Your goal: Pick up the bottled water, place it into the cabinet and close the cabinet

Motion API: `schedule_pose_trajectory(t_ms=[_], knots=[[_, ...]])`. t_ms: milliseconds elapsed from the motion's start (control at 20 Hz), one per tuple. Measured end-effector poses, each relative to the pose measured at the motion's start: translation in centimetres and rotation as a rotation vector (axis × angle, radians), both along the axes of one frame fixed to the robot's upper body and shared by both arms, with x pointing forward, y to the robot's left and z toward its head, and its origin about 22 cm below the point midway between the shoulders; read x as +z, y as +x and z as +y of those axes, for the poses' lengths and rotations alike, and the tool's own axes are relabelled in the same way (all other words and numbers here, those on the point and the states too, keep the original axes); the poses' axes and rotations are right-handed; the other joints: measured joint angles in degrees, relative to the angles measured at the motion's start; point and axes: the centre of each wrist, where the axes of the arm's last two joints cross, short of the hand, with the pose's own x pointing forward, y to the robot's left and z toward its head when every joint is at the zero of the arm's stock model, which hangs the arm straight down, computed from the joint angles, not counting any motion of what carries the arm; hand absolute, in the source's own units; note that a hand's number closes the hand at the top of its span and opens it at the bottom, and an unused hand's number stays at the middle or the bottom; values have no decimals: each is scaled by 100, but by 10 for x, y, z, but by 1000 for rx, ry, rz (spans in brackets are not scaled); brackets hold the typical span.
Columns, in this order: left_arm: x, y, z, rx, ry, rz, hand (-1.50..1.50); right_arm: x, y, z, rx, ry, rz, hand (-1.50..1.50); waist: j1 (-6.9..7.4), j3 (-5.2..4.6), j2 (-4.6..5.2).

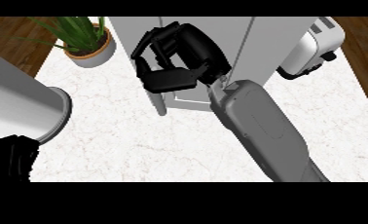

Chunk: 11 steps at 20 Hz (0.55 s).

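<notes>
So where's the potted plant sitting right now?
In the head view, the potted plant stands at the counter's far left corner, just left of the cabinet, with the right hand raised against the cabinet's front.

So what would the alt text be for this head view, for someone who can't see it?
Seen from above, the robot's right hand, fingers curled, reaches against the front of a grey cabinet on a white marble counter. A potted plant stands at the left, a toaster at the right.

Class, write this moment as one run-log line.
right hand: at cabinet front, fingers curled | bottled water: not visible | left hand: low left
</notes>
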Motion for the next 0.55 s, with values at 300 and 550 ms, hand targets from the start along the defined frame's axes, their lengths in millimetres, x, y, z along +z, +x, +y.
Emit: schedule_pose_trajectory(t_ms=[300, 550], knots=[[7, 3, -1, -28, 9, -15, 150, -5, 11, -8, 63, -9, -42, 150, 97, -40, -33], [9, 7, -3, -28, 10, -27, 150, -7, 17, -11, 102, -7, -69, 150, 122, -67, -34]])
